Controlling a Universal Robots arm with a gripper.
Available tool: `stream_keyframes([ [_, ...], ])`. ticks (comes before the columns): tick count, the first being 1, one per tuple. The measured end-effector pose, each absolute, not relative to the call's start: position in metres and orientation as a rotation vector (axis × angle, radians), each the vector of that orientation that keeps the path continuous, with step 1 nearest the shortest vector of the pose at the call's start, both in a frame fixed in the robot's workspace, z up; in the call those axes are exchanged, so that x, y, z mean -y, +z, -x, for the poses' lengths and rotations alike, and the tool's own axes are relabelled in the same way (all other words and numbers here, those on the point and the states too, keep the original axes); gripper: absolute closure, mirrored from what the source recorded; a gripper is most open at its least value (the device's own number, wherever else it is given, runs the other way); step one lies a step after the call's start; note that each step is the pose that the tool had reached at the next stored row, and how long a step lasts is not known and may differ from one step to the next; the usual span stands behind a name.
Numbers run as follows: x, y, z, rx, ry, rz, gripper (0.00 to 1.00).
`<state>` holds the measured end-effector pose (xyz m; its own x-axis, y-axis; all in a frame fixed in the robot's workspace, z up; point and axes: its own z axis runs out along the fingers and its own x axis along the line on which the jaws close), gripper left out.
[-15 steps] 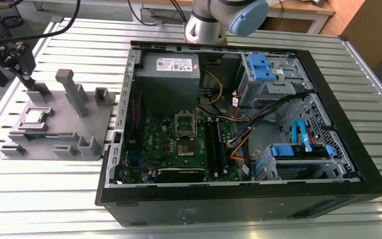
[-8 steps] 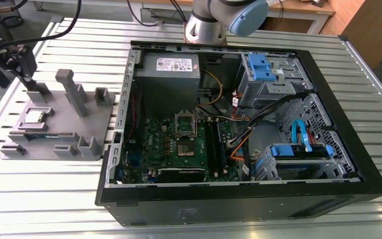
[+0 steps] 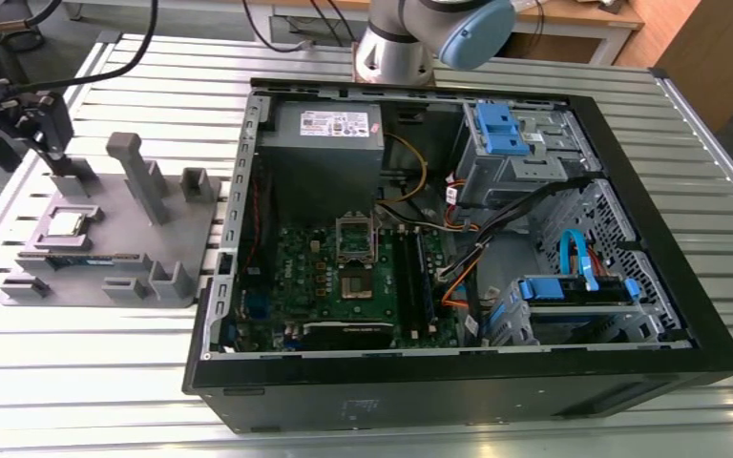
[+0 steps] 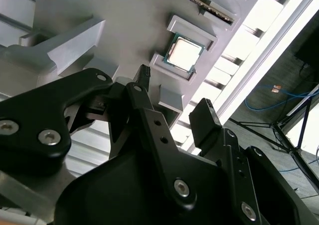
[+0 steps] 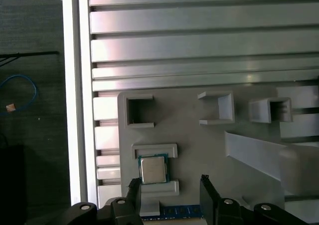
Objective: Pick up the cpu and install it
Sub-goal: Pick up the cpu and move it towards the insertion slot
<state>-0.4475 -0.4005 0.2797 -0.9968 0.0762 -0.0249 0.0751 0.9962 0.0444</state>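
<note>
Black two-fingered claw (image 5: pixel 170 197) hangs over the grey block tray (image 5: pixel 209 155), its fingers spread wide with nothing held between them. Near it, the small square silvery-topped cpu (image 5: pixel 152 169) lies flat in a framed recess of that tray.

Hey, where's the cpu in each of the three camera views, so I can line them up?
Exterior view: cpu in a recess of the grey tray, at the exterior view's left, outside the computer case.
First wrist view: cpu in that recess, just off the open jaws.
Second wrist view: cpu in the same recess, beyond the jaws.
Shared landmark: the memory stick slotted beside it.
</note>
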Motion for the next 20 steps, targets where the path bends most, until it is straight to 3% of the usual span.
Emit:
stream_keyframes([
  [20,0.401,0.263,0.447,-3.112,0.068,-0.118,0.41],
])
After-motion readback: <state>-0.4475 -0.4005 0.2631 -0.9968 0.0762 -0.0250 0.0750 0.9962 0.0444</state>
